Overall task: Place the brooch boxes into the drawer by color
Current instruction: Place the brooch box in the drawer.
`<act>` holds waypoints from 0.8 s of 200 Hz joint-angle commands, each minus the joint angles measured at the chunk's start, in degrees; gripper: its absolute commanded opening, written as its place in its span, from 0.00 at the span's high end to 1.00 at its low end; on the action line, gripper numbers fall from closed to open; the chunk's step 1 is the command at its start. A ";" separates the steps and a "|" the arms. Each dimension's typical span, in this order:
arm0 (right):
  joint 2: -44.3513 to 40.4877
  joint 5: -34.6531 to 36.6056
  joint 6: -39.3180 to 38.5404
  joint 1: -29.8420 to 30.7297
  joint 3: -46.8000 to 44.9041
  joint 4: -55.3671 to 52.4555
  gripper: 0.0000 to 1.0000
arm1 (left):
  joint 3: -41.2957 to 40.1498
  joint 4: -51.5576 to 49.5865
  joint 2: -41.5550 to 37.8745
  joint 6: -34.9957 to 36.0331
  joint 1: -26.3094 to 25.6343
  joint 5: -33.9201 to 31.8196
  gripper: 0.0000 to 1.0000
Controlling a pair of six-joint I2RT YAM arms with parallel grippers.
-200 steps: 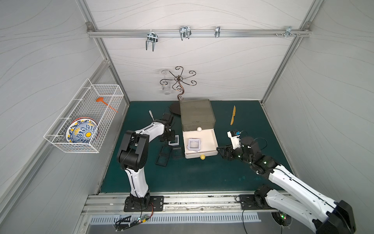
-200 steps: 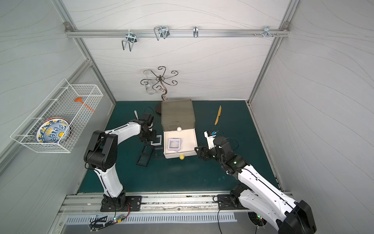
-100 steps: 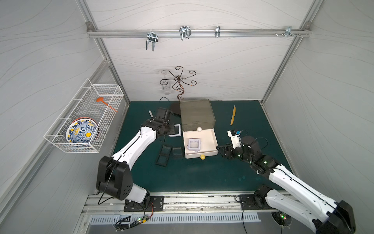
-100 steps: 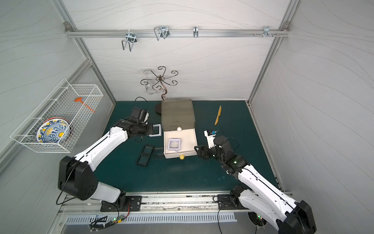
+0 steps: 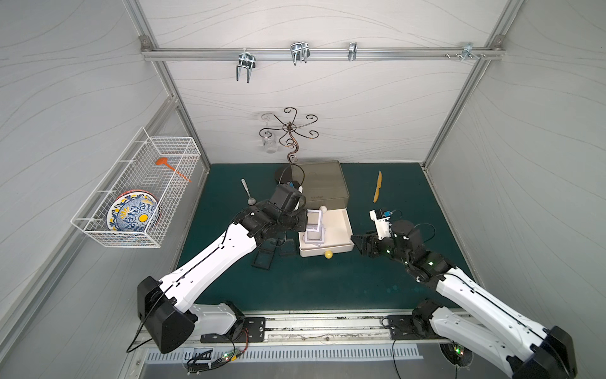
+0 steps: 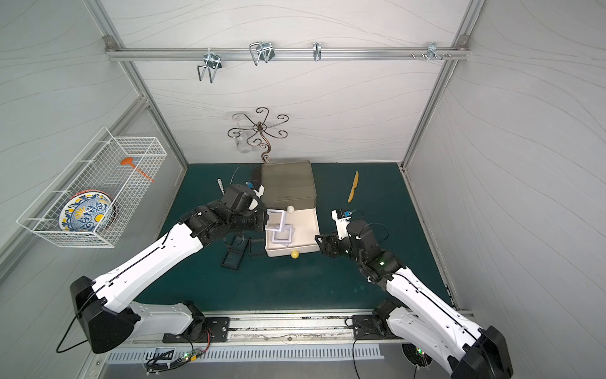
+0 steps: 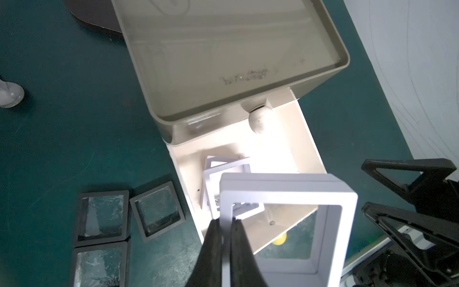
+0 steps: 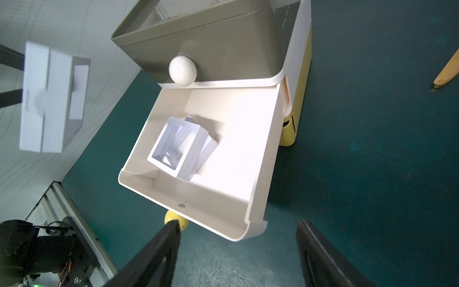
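The drawer (image 5: 323, 182) stands at the back of the green mat, its olive top tier shut and its white tier (image 5: 342, 229) pulled out. Two white brooch boxes (image 8: 178, 146) lie stacked askew inside the white tier. My left gripper (image 7: 226, 221) is shut on the rim of another white brooch box (image 7: 288, 186), held tilted over the open tier's left side (image 5: 314, 221). Three black brooch boxes (image 7: 103, 216) (image 7: 156, 211) (image 7: 99, 268) lie on the mat left of the drawer. My right gripper (image 8: 238, 225) is open, low by the open tier's front right corner (image 5: 359, 242), holding nothing.
The yellow knob (image 5: 328, 254) of the bottom tier shows under the open tier's front. An orange knife (image 5: 377, 192) lies on the mat to the right, a metal spoon (image 5: 247, 193) to the left. A curled wire stand (image 5: 288, 131) rises behind the drawer. A wire basket (image 5: 137, 210) with plates hangs on the left wall.
My left arm has swung from the mat left of the drawer to over the open white tier, carrying the white brooch box. The right arm has not moved.
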 commanded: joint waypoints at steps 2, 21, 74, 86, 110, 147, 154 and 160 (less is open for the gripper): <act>-2.37 2.36 0.72 -0.23 -0.43 0.21 0.22 | 0.83 5.08 2.69 -2.95 -2.23 -0.28 1.00; -6.87 5.90 2.82 -0.26 -2.03 0.45 0.22 | 2.78 6.82 7.03 -4.06 -4.90 -1.24 1.00; -14.60 9.50 3.72 -0.23 -3.13 -2.37 0.22 | 7.50 8.87 17.31 -5.55 -8.92 -2.52 1.00; -14.64 9.13 3.72 -0.28 -3.19 -3.17 0.22 | 8.05 8.96 18.90 -5.58 -9.25 -3.27 1.00; -15.35 8.98 3.88 -0.28 -3.72 -3.52 0.21 | 9.23 8.34 21.35 -5.64 -9.79 -4.39 0.99; -15.27 8.32 3.79 -0.28 -3.59 -3.67 0.21 | 9.75 7.92 23.16 -5.47 -10.11 -6.07 0.82; -15.17 7.84 3.56 -0.27 -3.55 -3.69 0.21 | 9.82 7.93 23.27 -5.46 -10.13 -6.20 0.77; -15.04 7.25 3.29 -0.23 -3.55 -3.69 0.21 | 9.90 7.93 23.38 -5.38 -10.10 -6.13 0.71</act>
